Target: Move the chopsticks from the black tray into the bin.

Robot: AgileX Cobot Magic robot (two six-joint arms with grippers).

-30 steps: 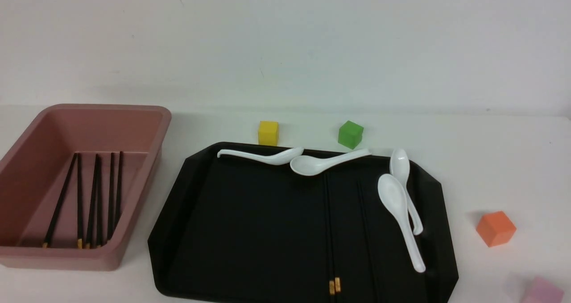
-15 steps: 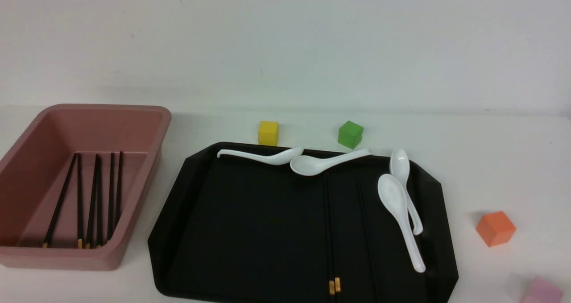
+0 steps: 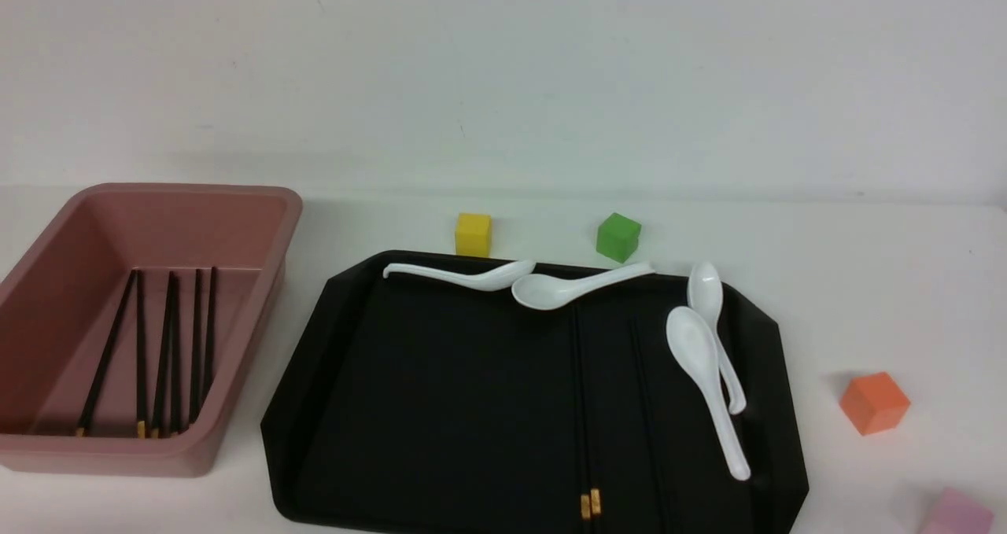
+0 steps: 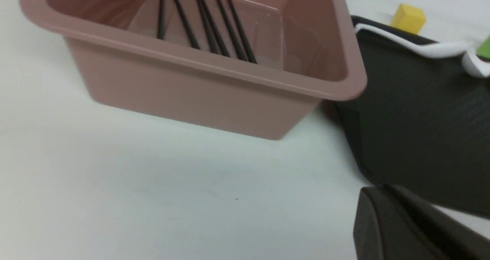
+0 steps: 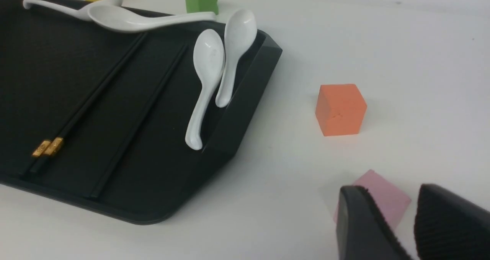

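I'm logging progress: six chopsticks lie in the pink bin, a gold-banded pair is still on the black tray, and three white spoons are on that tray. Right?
Not quite: there are four white spoons on the black tray, not three, as the front view shows. The rest holds: six chopsticks lie in the pink bin, and a gold-banded pair remains on the tray.
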